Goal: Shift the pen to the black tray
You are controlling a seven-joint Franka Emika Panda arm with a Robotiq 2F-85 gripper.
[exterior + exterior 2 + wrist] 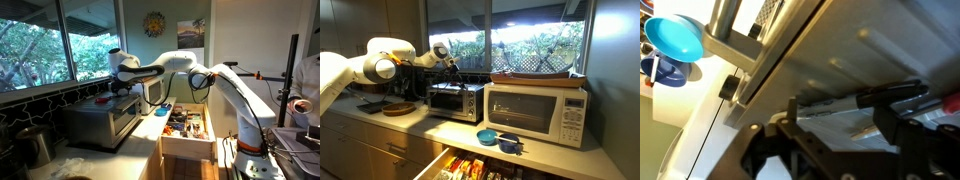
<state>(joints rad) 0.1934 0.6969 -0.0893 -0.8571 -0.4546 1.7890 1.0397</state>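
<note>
On top of the toaster oven (870,50), the pen (855,101) lies just ahead of the gripper (840,128), jaws apart and empty. Its length runs finger to finger, so I'd expect a wrist turn first.

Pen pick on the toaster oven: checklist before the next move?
1. Pen found: ok. The pen lies flat on top of the toaster oven.
2. Jaws ready: ok. The gripper is just above the pen, jaws apart, holding nothing.
3. Jaws square to the pen: not ok. The wrist view shows the pen running finger to finger.
4. Black tray located: ok. It is on the counter, next to the round wooden-coloured dish.
5. Drop risk: not ok. The drawer stands open beside the toaster oven; a dropped pen might fall in.
</note>
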